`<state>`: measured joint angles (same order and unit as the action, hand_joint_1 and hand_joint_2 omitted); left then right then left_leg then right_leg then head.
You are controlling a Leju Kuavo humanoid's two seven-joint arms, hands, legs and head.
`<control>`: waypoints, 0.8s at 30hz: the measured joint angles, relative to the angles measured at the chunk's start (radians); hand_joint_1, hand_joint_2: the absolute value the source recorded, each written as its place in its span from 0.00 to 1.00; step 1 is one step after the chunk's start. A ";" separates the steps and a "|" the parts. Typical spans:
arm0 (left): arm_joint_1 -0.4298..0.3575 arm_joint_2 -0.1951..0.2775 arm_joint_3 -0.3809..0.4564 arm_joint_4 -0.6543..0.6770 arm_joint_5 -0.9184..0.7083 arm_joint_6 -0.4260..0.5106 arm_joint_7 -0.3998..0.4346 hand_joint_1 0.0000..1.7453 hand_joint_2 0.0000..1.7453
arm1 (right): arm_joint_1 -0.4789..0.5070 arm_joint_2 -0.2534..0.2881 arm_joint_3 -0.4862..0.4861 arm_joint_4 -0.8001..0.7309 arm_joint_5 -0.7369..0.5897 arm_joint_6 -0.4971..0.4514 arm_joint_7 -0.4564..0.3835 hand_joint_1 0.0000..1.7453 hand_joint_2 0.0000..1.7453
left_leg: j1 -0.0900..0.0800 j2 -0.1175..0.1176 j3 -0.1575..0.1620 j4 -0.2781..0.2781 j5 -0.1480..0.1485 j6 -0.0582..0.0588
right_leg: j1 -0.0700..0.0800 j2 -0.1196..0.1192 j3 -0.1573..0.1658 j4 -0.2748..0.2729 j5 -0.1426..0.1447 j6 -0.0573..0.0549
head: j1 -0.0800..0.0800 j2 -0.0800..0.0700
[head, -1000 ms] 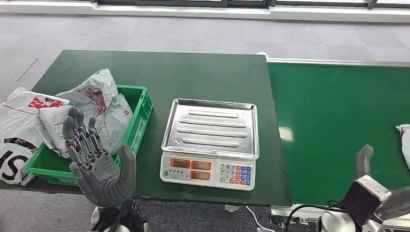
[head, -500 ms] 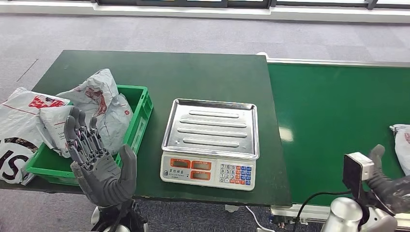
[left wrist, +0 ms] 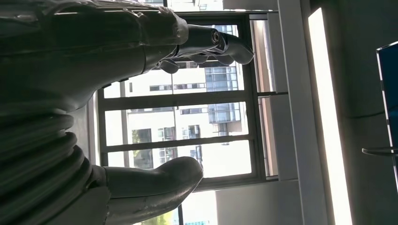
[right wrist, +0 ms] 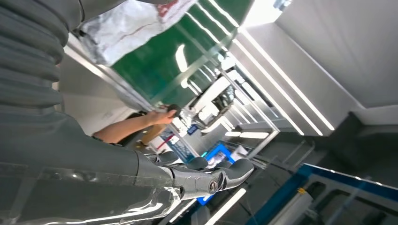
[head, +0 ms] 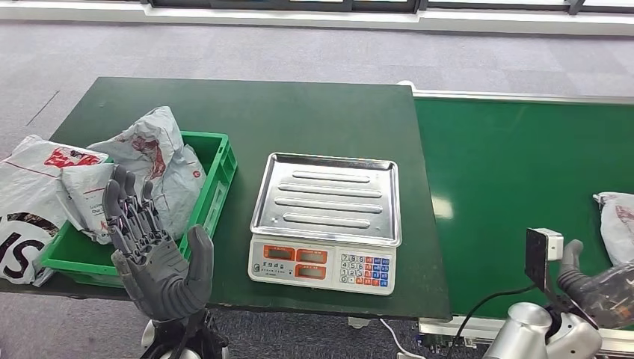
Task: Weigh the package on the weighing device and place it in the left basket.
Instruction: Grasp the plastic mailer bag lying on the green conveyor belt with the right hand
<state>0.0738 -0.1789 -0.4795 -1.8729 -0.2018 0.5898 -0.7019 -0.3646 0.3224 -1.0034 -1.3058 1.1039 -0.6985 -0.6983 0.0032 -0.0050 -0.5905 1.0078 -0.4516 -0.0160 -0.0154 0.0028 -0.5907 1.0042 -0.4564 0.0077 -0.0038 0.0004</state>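
Package (head: pixel 618 224), a white and grey mailer with a red mark, lies on the green conveyor belt (head: pixel 516 179) at the far right edge of the head view, well apart from the scale. Right hand (head: pixel 594 288) sits low at the belt's near edge, just beside the package and not touching it; fingers (right wrist: pixel 220 176) are extended with nothing between them, so the hand is released. Black wrist camera (head: pixel 540 254) stands up beside it.

Weighing device (head: pixel 326 221) rests at the centre of the dark green table (head: pixel 247 112): a bare ribbed steel pan above a panel with orange displays and a keypad.

Left basket (head: pixel 217 183), a green crate at the table's left side, holds several crumpled white mailers (head: pixel 153 161), and more bags (head: pixel 30 194) overhang its left rim. Left hand (head: pixel 153 250) is raised in front of the basket's near corner, palm toward the scale, fingers (head: pixel 123 206) straight and spread, thumb apart, grasping nothing.

Person's arm (right wrist: pixel 136 124) appears beyond the belt in the right wrist view.
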 joint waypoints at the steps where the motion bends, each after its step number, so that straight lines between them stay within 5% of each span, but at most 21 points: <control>1: 0.000 0.000 0.000 0.000 0.000 0.000 0.000 0.00 1.00 | -0.005 0.000 -0.015 0.011 0.002 0.000 0.000 0.00 1.00 | 0.000 0.000 0.000 0.000 0.000 0.000 | 0.000 0.000 0.000 0.000 0.000 0.000 | 0.000 0.000; 9: 0.000 0.000 0.000 0.000 0.001 0.000 0.000 0.00 1.00 | -0.041 -0.006 -0.082 0.068 0.029 0.000 0.000 0.00 1.00 | 0.000 0.000 0.000 0.000 0.000 0.000 | 0.000 0.000 0.000 0.000 0.000 0.000 | 0.000 0.000; 18: 0.004 0.001 0.002 0.000 0.011 0.009 0.000 0.00 1.00 | -0.147 -0.101 -0.275 0.245 0.235 0.000 0.019 0.00 1.00 | 0.000 0.000 0.000 0.000 0.000 0.001 | -0.002 0.000 0.000 0.000 0.001 0.001 | 0.000 0.000; 24: 0.008 0.003 0.002 -0.004 0.022 0.012 0.000 0.00 1.00 | -0.194 -0.166 -0.308 0.353 0.431 0.000 0.277 0.00 1.00 | 0.000 0.000 0.000 0.000 0.000 0.001 | -0.002 0.000 0.000 0.000 0.001 0.001 | 0.000 0.000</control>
<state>0.0818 -0.1757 -0.4775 -1.8769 -0.1800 0.6021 -0.7019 -0.5587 0.1561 -1.3118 -0.9527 1.5347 -0.6985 -0.4217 0.0029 -0.0052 -0.5905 1.0080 -0.4511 -0.0152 -0.0172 0.0028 -0.5904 1.0042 -0.4556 0.0089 -0.0038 0.0004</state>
